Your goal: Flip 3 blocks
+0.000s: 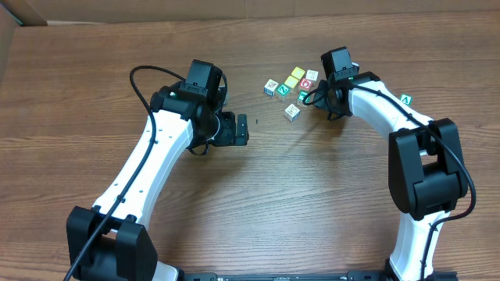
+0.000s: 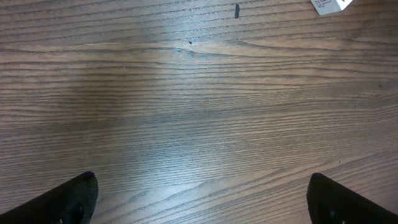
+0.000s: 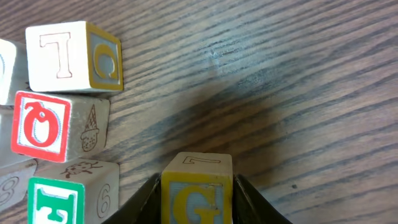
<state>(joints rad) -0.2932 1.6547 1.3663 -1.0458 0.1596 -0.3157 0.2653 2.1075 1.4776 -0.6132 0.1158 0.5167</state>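
Pinching the small wooden cube with a yellow-bordered G face (image 3: 198,202) by two opposite flat sides, the right claw (image 3: 196,182) holds it just right of the red-faced O cube (image 3: 40,127). Light, rigid and smooth-sided, it would likely slip if gripped off-centre. The left claw (image 2: 202,198) gapes wide above the wood-grain counter (image 2: 199,112), well left of that O cube.

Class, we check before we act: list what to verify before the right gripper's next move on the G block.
1. G block sits between the right gripper jaws: ok.
2. Grip is firm: cannot tell.
3. O block is clear of the right gripper: ok.
4. Left gripper is open and holding nothing: ok.
5. Bare table lies beside the G block for the flip: ok.
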